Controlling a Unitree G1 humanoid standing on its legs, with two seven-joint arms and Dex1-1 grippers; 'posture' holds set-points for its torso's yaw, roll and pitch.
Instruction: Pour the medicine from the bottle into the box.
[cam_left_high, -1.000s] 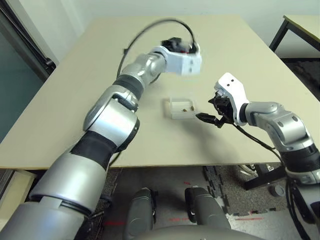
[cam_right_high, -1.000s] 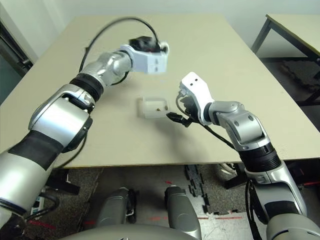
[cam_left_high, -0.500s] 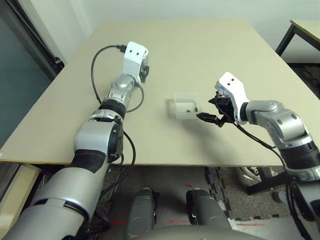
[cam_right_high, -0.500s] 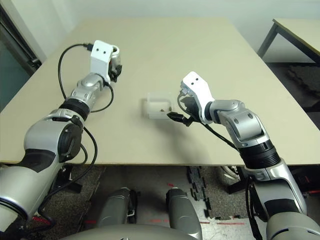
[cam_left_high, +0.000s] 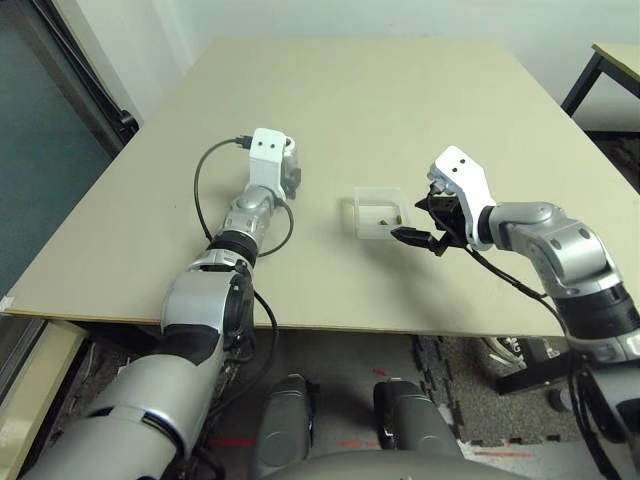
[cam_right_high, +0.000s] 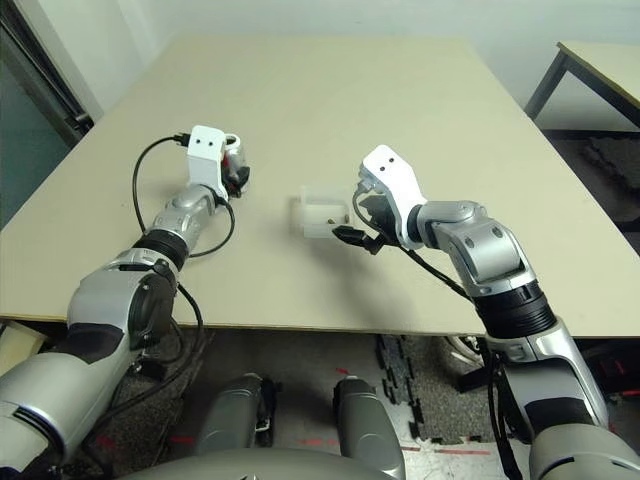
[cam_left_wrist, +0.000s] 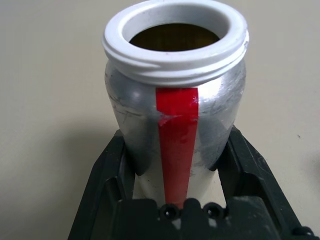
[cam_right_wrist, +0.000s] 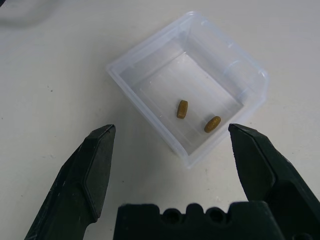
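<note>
Clear plastic box (cam_right_wrist: 186, 90): two brown pills (cam_right_wrist: 182, 109) contained (pour judged done). Bottle (cam_left_wrist: 176, 95), upright, clamped by left gripper (cam_left_wrist: 176, 195); setting-down remains. Right gripper (cam_right_wrist: 170, 150) spread wide, empty.

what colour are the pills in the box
Yellowish brown pills in the clear box; the right wrist view shows them best.

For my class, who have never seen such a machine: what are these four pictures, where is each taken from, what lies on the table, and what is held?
This is a humanoid robot with two silver arms, each ending in a gripper of two black fingers. Two pictures come from cameras on its head, looking down at the beige table. The other two come from cameras on its wrists. The left gripper is shut on a small silvery bottle with a red stripe and open white rim. The right gripper is open, close to a clear square plastic box holding two brown pills.
</note>
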